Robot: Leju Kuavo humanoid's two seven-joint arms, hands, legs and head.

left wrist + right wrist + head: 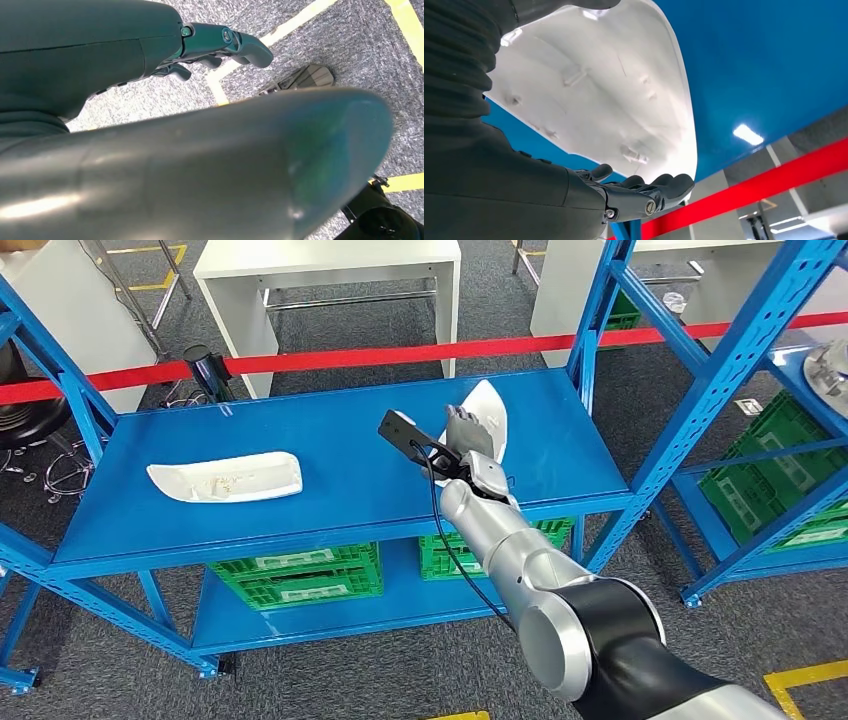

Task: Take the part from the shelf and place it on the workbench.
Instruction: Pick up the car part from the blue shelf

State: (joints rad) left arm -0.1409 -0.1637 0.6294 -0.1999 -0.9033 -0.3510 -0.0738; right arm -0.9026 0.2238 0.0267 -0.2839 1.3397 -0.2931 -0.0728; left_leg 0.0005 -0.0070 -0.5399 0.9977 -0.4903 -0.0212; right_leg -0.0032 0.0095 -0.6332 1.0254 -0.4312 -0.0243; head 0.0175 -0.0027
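Two white parts (right hand at one)

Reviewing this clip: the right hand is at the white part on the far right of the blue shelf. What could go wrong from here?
1. The right hand sits at the curved white plastic shell part with fingers along one edge; whether it grips is unclear, so the smooth shell could slip.
2. That part lies near the blue metal shelf's back-right corner, so a nudge might push it off.
3. The blue upright post stands close; lifting could clip it.
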